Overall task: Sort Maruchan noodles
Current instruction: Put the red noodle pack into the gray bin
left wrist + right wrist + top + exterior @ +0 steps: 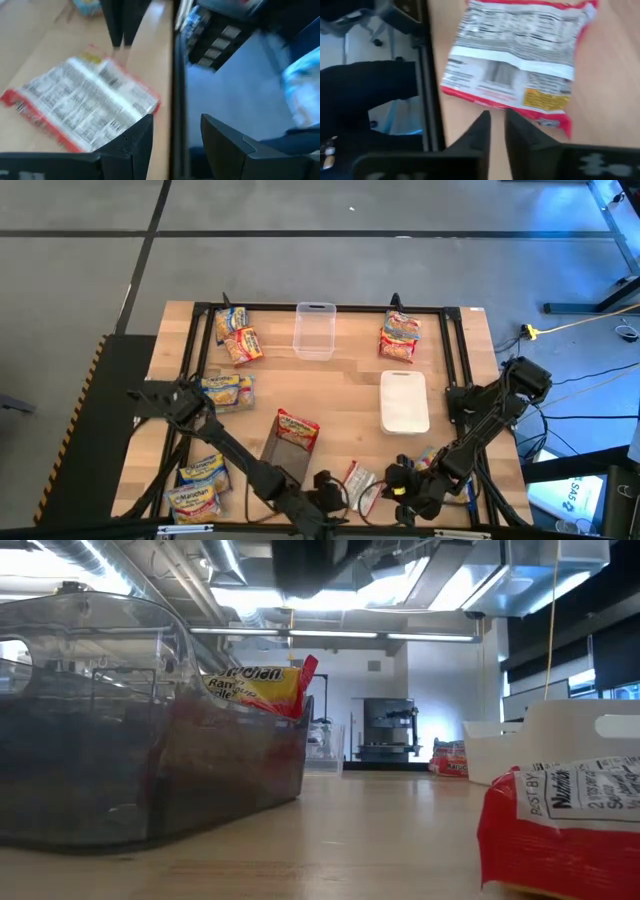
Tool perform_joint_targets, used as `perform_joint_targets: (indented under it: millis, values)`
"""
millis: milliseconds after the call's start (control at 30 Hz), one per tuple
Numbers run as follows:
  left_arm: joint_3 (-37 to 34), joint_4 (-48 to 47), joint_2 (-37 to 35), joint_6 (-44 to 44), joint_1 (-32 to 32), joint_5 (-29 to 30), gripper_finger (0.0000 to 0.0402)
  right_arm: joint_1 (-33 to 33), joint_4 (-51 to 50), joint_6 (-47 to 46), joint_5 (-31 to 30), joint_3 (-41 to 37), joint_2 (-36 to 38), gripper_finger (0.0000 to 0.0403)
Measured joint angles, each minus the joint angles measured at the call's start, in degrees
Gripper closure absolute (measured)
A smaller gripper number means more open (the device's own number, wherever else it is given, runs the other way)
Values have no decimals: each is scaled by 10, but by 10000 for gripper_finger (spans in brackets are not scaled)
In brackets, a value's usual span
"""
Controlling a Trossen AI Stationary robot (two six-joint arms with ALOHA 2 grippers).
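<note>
Near the worktop's (340, 395) front edge, a red-edged noodle packet (358, 483) lies printed back up between both end effectors. The right end effector (497, 125) hovers just beside it, fingers nearly together, holding nothing. The left end effector (172, 135) stands released and empty. Another packet (297, 429) rests in the grey container (283, 452).

Roughly eleven noodle packets (240, 340) show from above, overlapping piles blurring the tally, with three containers: one clear (314, 330), one white (404, 401), one grey (284, 455), and two arms
</note>
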State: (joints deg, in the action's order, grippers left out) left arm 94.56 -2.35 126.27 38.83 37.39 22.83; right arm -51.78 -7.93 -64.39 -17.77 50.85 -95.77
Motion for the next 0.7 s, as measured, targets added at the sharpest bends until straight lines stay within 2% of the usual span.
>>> perform_joint_targets:
  millis: [167, 300, 400, 533, 700]
  values:
    - [63, -83, 41, -3, -4, -3, 244, 5, -24, -28, -18, 0, 0, 277]
    - [64, -97, 48, -4, -11, -4, 244, 3, -30, -13, -16, 0, 0, 196]
    - [60, -101, 47, -4, -18, 5, 244, -11, -31, 6, -6, 0, 1, 154]
    - [60, -103, 46, -5, -31, -1, 244, -43, -30, 38, -62, 1, -3, 124]
    - [59, -110, 46, -9, -45, -7, 244, -74, -20, 49, -122, 1, -41, 121]
